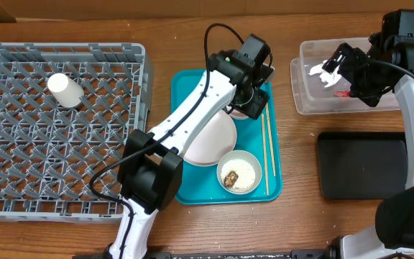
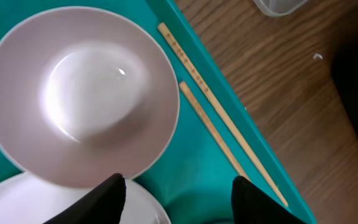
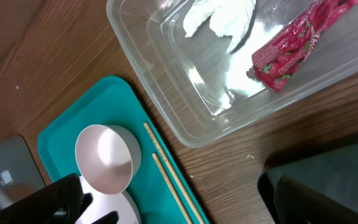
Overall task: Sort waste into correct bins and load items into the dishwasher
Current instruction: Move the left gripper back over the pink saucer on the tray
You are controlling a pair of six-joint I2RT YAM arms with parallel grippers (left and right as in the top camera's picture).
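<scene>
Two empty, parted tools: left tool (image 2: 178,183) by glossy round pink bowl (image 2: 79,93), right tool (image 3: 171,185) above clear round-cornered tub (image 3: 185,134).

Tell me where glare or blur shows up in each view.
Left wrist: bright highlight inside the pink bowl, own dark fingers blurred at the bottom edge. Right wrist: pale reflections streak the floor of the clear tub. Overhead: even light, sharp throughout.

Teal tray (image 2: 197,162), pale pink bowl (image 2: 79,93), red-and-white printed wrapper (image 3: 297,43), grey lattice rack (image 1: 20,144), glossy black tray (image 1: 361,165), white cup (image 1: 65,90)
</scene>
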